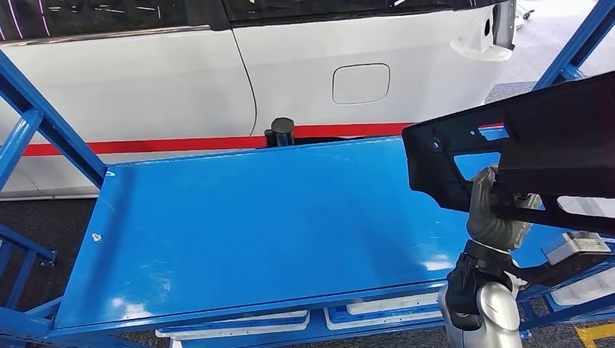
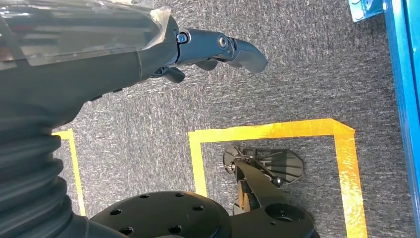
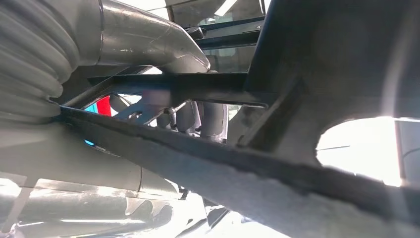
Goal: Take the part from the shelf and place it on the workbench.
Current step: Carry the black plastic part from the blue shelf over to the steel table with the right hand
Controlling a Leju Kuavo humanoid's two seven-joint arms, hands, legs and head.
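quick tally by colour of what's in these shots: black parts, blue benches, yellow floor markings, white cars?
Black: 1, the part held by the right hand
Blue: 1, the workbench
Yellow: 2, taped floor outlines
White: 1, the car
Total: 5

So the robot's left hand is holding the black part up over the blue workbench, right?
Not quite: the right hand holds the black part above the blue workbench, as the head view shows. The left hand hangs over the carpet, holding nothing.

A white car (image 1: 181,80) stands beside yellow floor tape (image 2: 277,131).
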